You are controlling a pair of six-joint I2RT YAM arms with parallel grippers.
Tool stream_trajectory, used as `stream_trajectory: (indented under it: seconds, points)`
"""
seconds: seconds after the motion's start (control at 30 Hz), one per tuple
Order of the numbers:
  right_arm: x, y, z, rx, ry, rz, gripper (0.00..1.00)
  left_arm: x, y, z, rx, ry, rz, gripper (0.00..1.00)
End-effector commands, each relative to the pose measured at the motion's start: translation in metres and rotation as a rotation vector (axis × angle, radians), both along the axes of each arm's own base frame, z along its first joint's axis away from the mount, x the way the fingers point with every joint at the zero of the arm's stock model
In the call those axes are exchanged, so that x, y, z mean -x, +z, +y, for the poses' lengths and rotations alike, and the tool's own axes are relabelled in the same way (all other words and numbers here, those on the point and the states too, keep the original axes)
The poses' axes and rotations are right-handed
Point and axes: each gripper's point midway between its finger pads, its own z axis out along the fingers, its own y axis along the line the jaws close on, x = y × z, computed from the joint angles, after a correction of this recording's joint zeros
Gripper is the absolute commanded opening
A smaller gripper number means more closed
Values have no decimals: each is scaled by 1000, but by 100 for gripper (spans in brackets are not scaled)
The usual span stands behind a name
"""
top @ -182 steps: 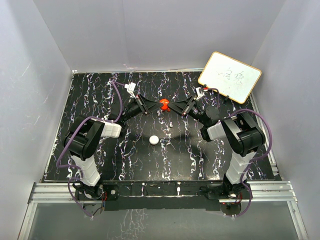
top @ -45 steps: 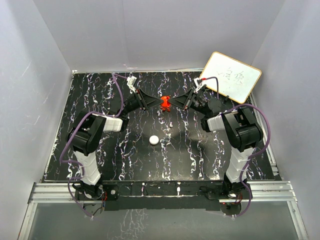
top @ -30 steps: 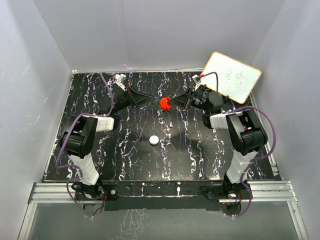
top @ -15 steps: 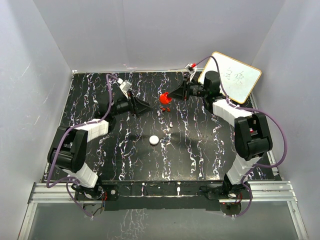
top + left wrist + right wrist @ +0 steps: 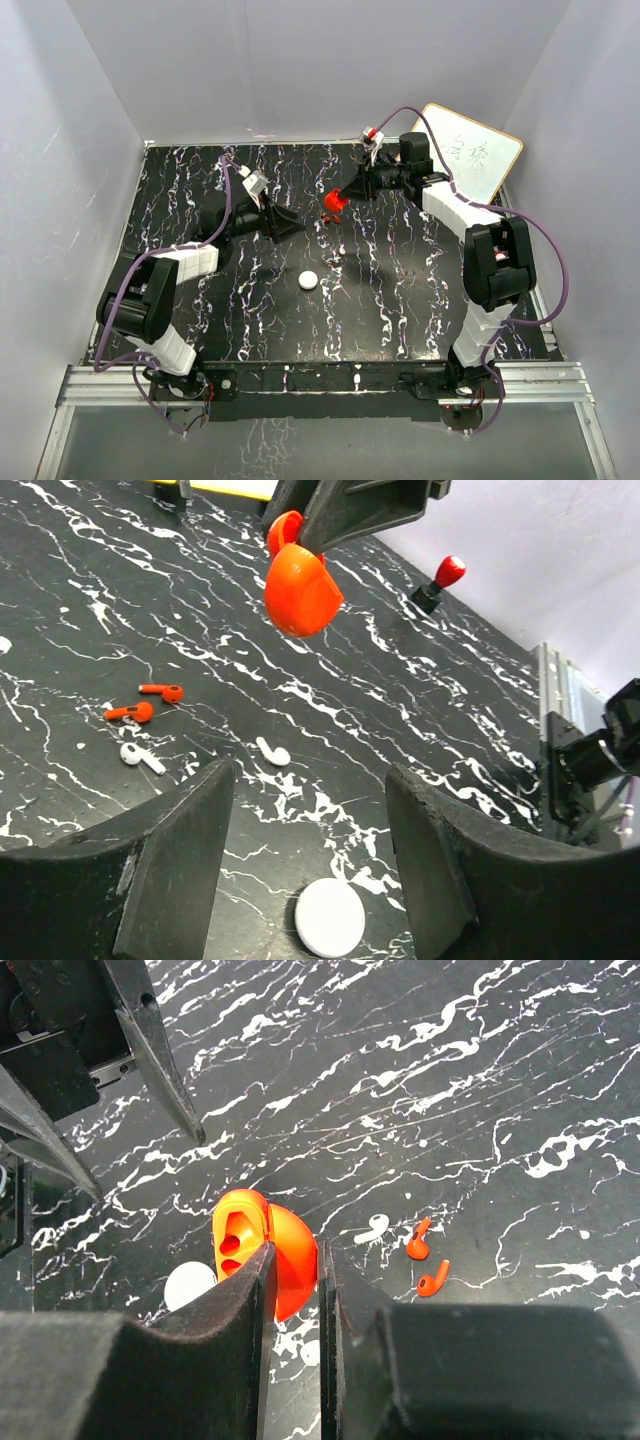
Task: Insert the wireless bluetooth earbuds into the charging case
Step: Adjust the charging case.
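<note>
Over table (image 5: 420, 300), left gripper (image 5: 310, 780) (jaws apart) released case (image 5: 300, 590).

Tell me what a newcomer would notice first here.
The bright orange charging case, lid open, hangs above the far middle of the table, pinched in the right gripper. Near it, two tiny red earbuds lie loose on the black marbled top beside two white earbuds, and the open left gripper faces the case, empty.
</note>
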Motion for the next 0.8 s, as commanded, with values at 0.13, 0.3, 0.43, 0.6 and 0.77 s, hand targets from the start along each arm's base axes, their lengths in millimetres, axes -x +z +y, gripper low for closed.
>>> stream_trajectory:
  seconds: [0.13,0.3,0.43,0.6,0.77]
  points:
    - [-1,20,-4,72,28,-139,6,-7,-16,-13,-93,10,-144,59]
    - [4,18,-4,96,58,-148,6,-4,-20,-23,-81,-35,-208,59]
    - [10,16,-4,106,84,-155,6,-6,-21,-31,-55,-82,-224,59]
    - [19,15,-2,111,123,-166,6,-13,-19,-38,-42,-125,-259,57]
    - [24,15,-2,116,143,-167,6,-10,-12,-47,-10,-222,-286,50]
